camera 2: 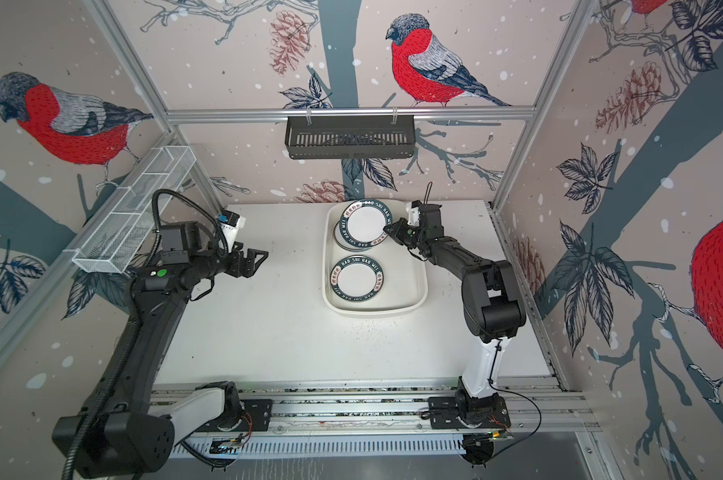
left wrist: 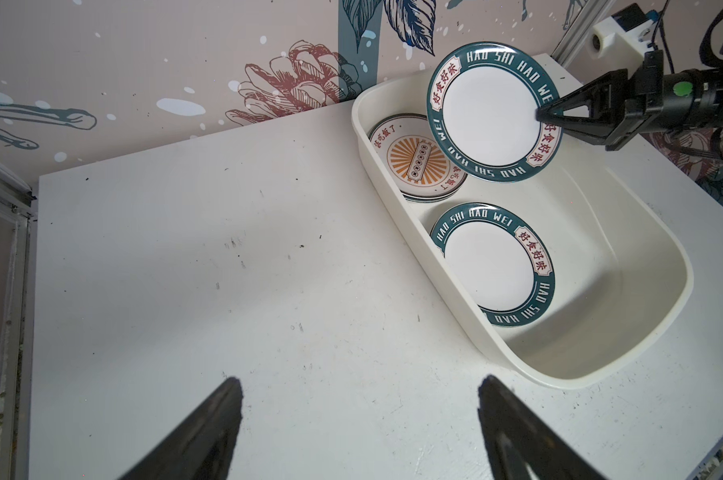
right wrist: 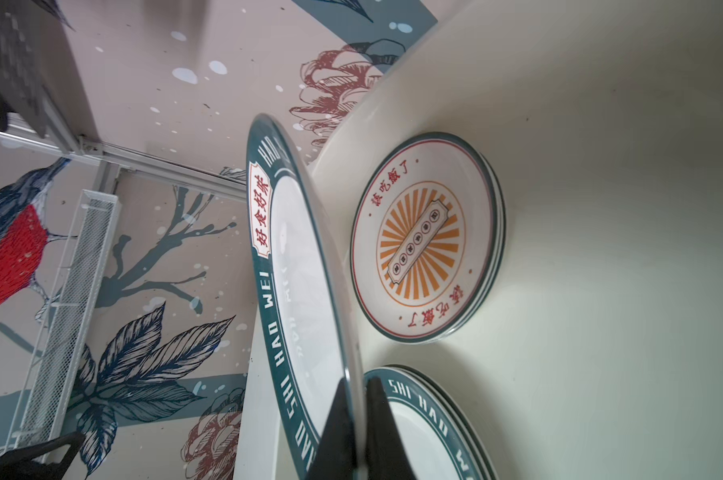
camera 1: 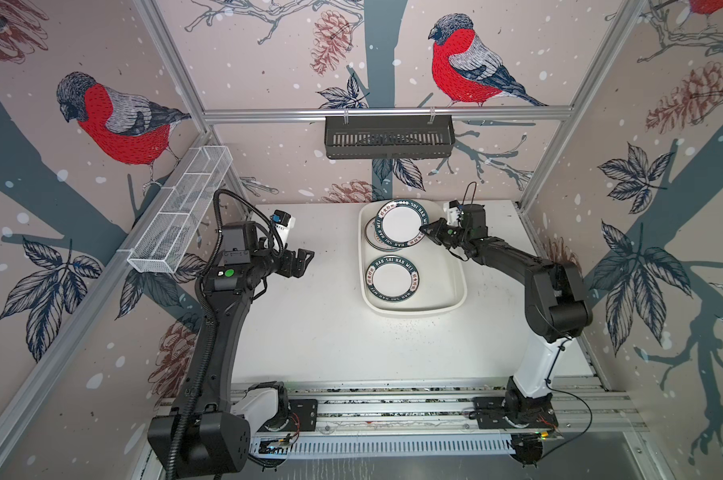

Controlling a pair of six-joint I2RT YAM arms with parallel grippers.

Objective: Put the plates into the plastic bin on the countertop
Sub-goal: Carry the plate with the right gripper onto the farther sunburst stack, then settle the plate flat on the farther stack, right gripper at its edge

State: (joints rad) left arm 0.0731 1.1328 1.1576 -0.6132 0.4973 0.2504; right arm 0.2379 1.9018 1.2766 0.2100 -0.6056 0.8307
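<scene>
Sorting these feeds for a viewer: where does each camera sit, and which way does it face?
Top views: high above the front, looking down on countertop and plastic bin; left gripper and right gripper show.
Left wrist: behind the left gripper, facing the bin; own open fingertips show.
Right wrist: along its shut fingers, held plate edge-on.
Shared: both wrist views show the sunburst plate.

White countertop (camera 1: 330, 332) with plastic bin (camera 1: 413, 311)
</scene>
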